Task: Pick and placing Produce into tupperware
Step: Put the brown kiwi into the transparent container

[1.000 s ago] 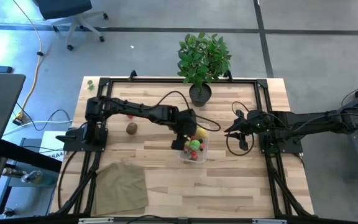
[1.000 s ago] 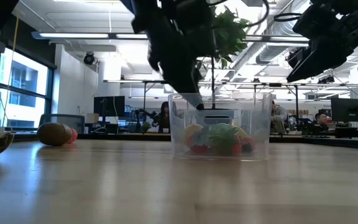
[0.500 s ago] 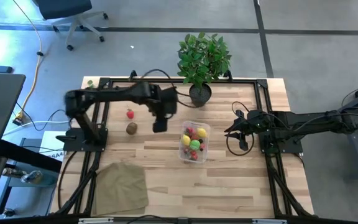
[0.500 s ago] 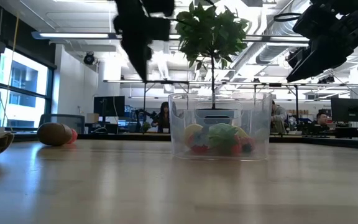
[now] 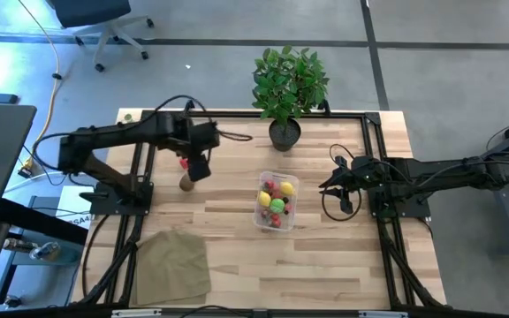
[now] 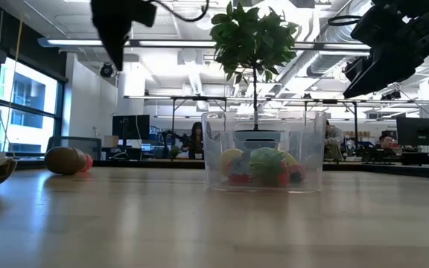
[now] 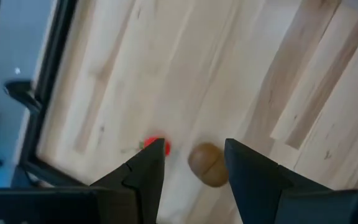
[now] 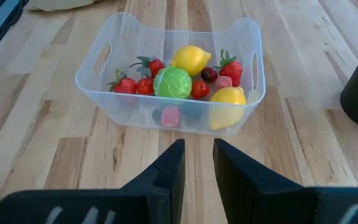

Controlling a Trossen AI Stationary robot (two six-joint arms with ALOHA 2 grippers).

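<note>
bench [image 5: 343, 256]: pale wood planks, smooth, light sheen
tupperware [image 8: 179, 115]: clear plastic, glossy
cloth [image 5: 173, 263]: tan fabric, matt, creased
left pincer [image 7: 191, 163]: dark, matt

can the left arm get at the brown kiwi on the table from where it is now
Probably yes: the left gripper hangs open right above the brown kiwi, and only a small red strawberry lies beside it, apart, not blocking.

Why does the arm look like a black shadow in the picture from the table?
In the low view, bright ceiling lights and windows shine from behind, so the left tool shows only as a dark shape. In the left wrist view, the brown fruit and red fruit look soft and blurry.
</note>
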